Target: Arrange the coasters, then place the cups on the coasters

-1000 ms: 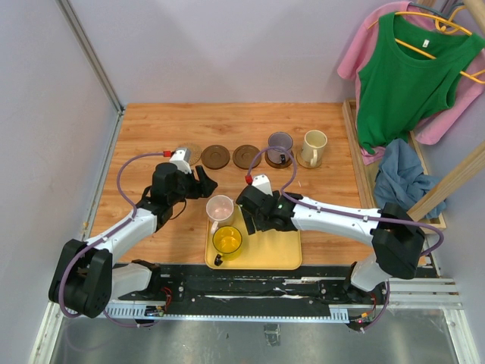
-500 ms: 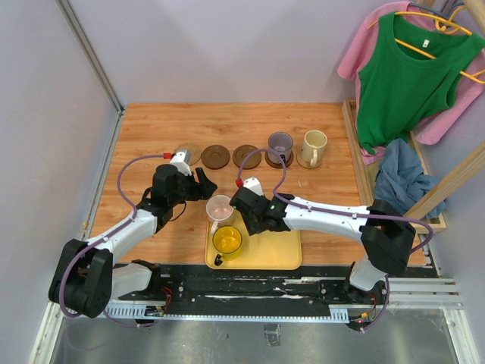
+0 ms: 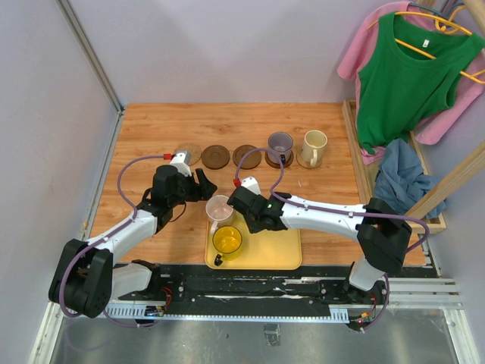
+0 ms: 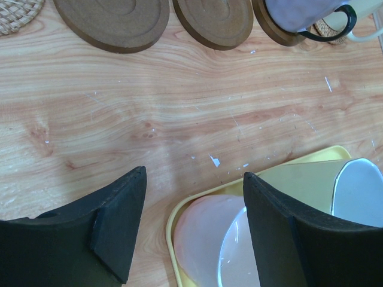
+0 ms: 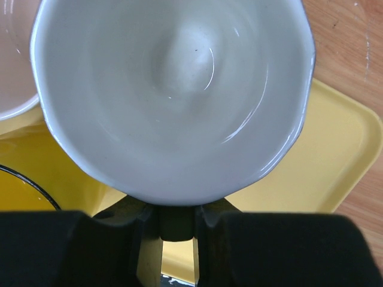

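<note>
Risk: the right fingers (image 5: pixel 230 230) are narrow and pinch only the handle of the white cup (image 5: pixel 173 95). On lifting, the cup may pivot or slip and strike the pink cup (image 4: pixel 206 239) just beside it on the tray (image 5: pixel 335 149). The right arm extends low and left across the tray. The left fingers (image 4: pixel 114 233) stand wide and empty above the counter (image 4: pixel 179 107). Bare coasters (image 3: pixel 215 157) lie in the far row.

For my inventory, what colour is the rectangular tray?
Yellow; the tray shows best in the top external view.
</note>
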Action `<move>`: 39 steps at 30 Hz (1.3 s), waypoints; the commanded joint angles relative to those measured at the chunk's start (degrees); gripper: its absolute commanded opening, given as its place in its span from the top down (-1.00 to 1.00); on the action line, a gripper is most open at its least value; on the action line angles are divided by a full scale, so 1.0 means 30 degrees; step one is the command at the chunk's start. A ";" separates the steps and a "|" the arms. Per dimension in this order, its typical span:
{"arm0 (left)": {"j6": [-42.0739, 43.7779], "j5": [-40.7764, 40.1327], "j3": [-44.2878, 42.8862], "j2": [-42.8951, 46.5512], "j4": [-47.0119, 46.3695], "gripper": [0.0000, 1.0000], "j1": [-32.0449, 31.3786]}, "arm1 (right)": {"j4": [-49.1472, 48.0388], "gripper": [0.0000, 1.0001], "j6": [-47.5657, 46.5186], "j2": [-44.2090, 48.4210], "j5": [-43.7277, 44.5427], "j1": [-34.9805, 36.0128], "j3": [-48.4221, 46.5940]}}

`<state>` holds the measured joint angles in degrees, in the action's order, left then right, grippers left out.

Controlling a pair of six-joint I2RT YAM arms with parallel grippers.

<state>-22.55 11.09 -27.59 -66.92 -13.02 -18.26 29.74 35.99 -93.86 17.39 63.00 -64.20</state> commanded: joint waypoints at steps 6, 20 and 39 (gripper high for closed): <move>0.0269 -0.0123 -0.0109 0.0373 -0.0520 -0.39 -0.0230 | 0.2194 0.99 0.0965 0.0242 0.5783 0.0136 -0.3992; 0.0272 0.0195 -0.0030 0.0891 -0.0163 -0.39 -0.0232 | 0.2770 0.99 0.0813 -0.5016 0.7541 -0.3013 -1.2010; 0.0786 0.0578 -0.0445 -0.0125 0.0120 -0.39 -0.0225 | 0.3797 0.99 0.0659 -1.0183 0.4068 -0.6134 -1.7265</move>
<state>-21.04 11.97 -27.62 -66.67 -12.23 -18.26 41.30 37.50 -124.18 29.71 45.71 -113.03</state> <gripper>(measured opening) 0.693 0.196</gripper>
